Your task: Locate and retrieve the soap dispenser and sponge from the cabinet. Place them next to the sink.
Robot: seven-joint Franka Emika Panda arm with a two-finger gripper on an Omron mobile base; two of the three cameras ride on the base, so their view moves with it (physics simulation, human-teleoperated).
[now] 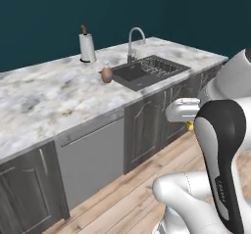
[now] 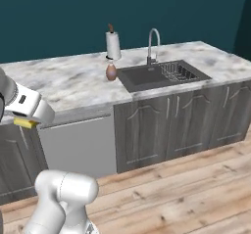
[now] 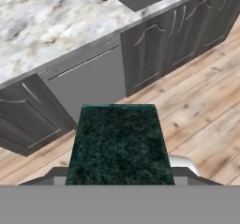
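The soap bottle [image 1: 106, 74] already stands on the desk [image 1: 54, 96] just left of the sink [image 1: 149, 70], with the towel roll [image 1: 87, 47] farther back, while the tool [image 2: 25, 123] hangs out over the floor, well short of the desk front, and grasps the sponge [image 2: 26, 123] between its jaws. The coming move therefore runs forward, up and toward the sink, the free desk beside the bottle being the likely target. The hand view alone shows the sponge's dark green top [image 3: 119, 145], long axis running away from the camera; the right base view shows its yellow underside.
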